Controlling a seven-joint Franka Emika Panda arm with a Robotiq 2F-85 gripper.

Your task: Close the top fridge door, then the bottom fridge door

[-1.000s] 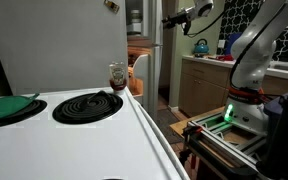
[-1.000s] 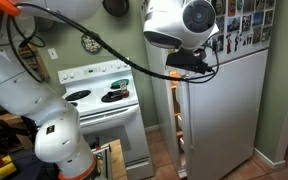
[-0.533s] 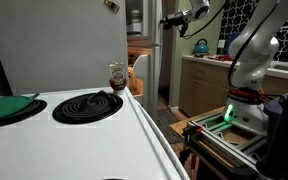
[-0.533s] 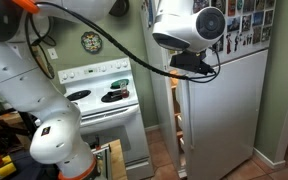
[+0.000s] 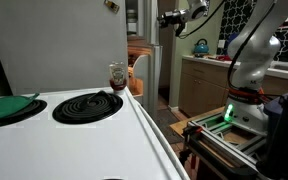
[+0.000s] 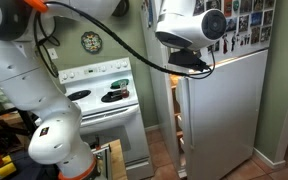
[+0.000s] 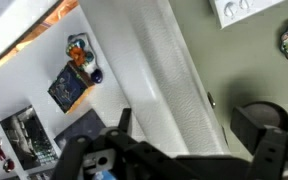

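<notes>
Here, gripper (image 5: pixel 168 19) just beside top fridge door (image 5: pixel 148 22), jaws apart.

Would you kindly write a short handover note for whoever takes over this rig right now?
Pincer: open, holding nothing, up at the free edge of the silver-grey flat upper fridge door; contact cannot be confirmed.
Upper door: shut.
Silver-grey flat lower fridge door: ajar, with an orange-lit gap along its edge.
Done: lower door not closed yet.
Left: close the lower door.
</notes>
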